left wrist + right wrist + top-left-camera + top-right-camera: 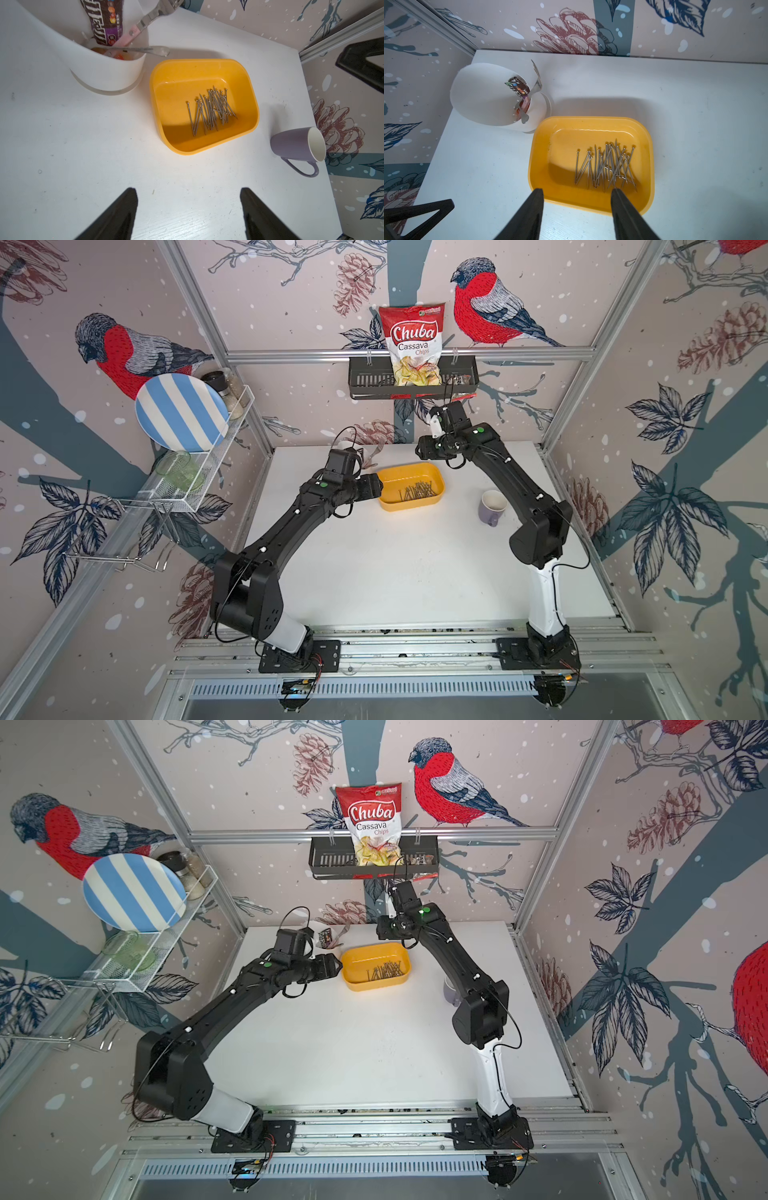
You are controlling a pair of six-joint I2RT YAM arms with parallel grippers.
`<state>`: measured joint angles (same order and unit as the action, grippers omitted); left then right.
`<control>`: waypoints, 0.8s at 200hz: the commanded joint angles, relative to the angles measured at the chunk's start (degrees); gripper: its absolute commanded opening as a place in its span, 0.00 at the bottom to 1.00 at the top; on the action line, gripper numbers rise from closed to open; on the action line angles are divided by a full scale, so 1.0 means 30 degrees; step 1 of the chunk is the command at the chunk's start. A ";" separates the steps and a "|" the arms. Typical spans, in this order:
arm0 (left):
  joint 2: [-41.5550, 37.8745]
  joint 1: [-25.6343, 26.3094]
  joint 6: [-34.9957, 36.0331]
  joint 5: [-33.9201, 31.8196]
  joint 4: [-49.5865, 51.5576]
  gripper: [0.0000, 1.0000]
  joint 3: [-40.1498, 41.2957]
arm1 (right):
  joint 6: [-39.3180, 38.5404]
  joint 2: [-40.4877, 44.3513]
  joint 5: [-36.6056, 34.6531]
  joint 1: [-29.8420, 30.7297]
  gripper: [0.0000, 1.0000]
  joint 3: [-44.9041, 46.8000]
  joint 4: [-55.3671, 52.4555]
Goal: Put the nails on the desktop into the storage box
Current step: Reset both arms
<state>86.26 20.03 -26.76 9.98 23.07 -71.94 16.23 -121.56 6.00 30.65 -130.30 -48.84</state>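
Two neighbours by the storage box [178, 93]: cutlery cup [108, 72], purple mug [291, 143].

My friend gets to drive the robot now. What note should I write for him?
Grippers: the left gripper is open and empty, beside the yellow box. The right gripper is open and empty, near the box too.
Things: the nails lie in a pile inside the box.
Done: no nail shows on the desktop.
Left: probably nothing; check the spots hidden under the arms.

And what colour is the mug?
The mug is pale purple outside, white inside; clearest in the left wrist view.
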 commanded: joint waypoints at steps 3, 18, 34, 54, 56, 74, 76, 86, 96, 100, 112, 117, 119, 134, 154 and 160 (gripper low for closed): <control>-0.1294 -0.0056 0.0262 -0.1511 -0.1348 0.84 0.0539 | -0.0251 0.1451 -0.0447 -0.0263 0.60 0.1024 0.1847; -0.2308 -0.0056 0.0443 -0.2222 -0.1851 0.84 0.1055 | 0.0004 0.2731 -0.0243 -0.0610 0.65 0.2299 0.3249; -0.3425 -0.0055 0.0604 -0.3041 -0.2378 0.88 0.1696 | 0.0470 0.4278 0.0021 -0.1079 0.99 0.4145 0.5196; -0.4737 -0.0057 0.0911 -0.3844 -0.3035 0.88 0.2454 | 0.1082 0.6426 0.0341 -0.1789 1.00 0.7227 0.8255; -0.4856 -0.0056 0.0920 -0.3895 -0.3120 0.89 0.2552 | 0.1157 0.6654 0.0343 -0.1856 1.00 0.7597 0.8634; -0.6010 -0.0056 0.1108 -0.4735 -0.3753 0.89 0.3358 | 0.1565 0.8917 0.0518 -0.2598 1.00 1.1239 1.2674; -0.6126 -0.0056 0.1123 -0.4791 -0.3827 0.89 0.3466 | 0.1600 0.9218 0.0505 -0.2688 1.00 1.1713 1.3181; -0.6751 -0.0053 0.1336 -0.5097 -0.4336 0.94 0.4070 | 0.1516 1.0558 0.0279 -0.2993 1.00 1.4207 1.5757; -0.7411 -0.0056 0.1592 -0.5330 -0.5020 0.95 0.4754 | 0.0989 1.2115 0.0183 -0.3252 1.00 1.6977 1.8982; -0.7667 -0.0056 0.1626 -0.5496 -0.5282 0.95 0.5036 | 0.0678 1.2697 -0.0043 -0.3281 1.00 1.8108 2.0226; -0.8335 -0.0055 0.1676 -0.6267 -0.5968 0.95 0.6116 | -0.0102 1.4263 -0.1168 -0.3358 1.00 2.1506 2.3771; -0.8571 -0.0049 0.1753 -0.6578 -0.6226 0.95 0.6497 | -0.0477 1.4852 -0.1322 -0.3490 1.00 2.2689 2.5036; -0.8663 -0.0054 0.1819 -0.6673 -0.6343 0.95 0.6624 | -0.0661 1.5081 -0.1369 -0.3541 1.00 2.3130 2.5493; -0.9320 -0.0041 0.2288 -0.7493 -0.7318 0.95 0.7821 | -0.1677 1.6264 -0.1839 -0.4146 1.00 2.5369 2.6665; -0.9749 -0.0056 0.2503 -0.9204 -0.8094 0.95 0.9168 | -0.1940 1.7305 -0.2869 -0.5539 1.00 2.6273 2.4476; -0.9818 -0.0040 0.2523 -0.9701 -0.8229 0.95 0.9479 | -0.2139 1.7639 -0.2958 -0.6042 1.00 2.6811 2.4355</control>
<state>57.84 20.03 -20.99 -11.31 4.80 -46.72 13.47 -72.14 1.56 16.21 -53.21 18.87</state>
